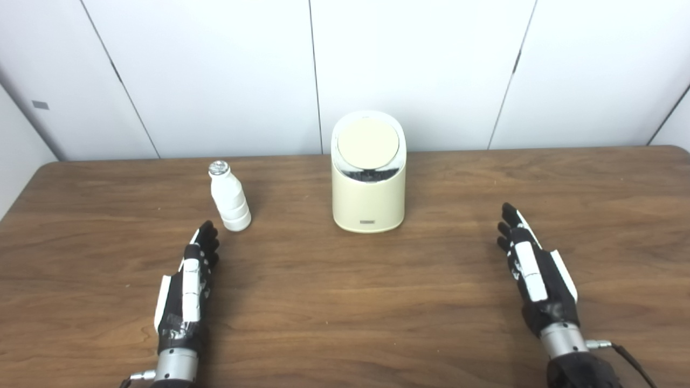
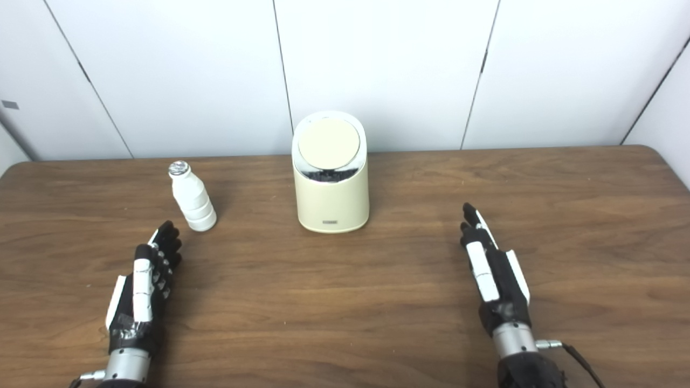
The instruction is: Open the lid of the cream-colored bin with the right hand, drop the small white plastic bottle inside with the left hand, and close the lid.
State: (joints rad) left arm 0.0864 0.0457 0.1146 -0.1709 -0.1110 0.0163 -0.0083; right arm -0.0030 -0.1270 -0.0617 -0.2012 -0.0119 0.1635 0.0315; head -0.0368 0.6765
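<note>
Where the frame is read from its left edge to its right, these items are met in turn:

Left hand (image 1: 186, 283): seen at the lower left of the frame, edge-on above the table, with nothing held. The fingers (image 1: 207, 240) are stretched forward and lie close together; they point toward the upper right, at the bottle, and stop just short of it.

Bottle (image 1: 230, 199): the small white plastic bottle is found left of centre, upright on its base, with a shiny silver cap (image 1: 218, 167). It is touched by nothing. It is set well apart from the bin, on the bin's left.

Bin (image 1: 368, 202): the cream-colored bin is placed at the centre, toward the far edge of the table. Its round lid (image 1: 368, 143) is seen shut, tilted toward the camera, with a dark glossy band under it. A small label is carried low on its front.

Right hand (image 1: 533, 269): seen at the lower right, nothing held, fingers (image 1: 509, 218) extended and kept close together, pointing to the upper left. It is well apart from the bin.

Table (image 1: 345, 302): brown wood grain; bare wood is seen between each hand and the bin.

Wall (image 1: 215, 70): white panels with dark seams fill the upper frame.
</note>
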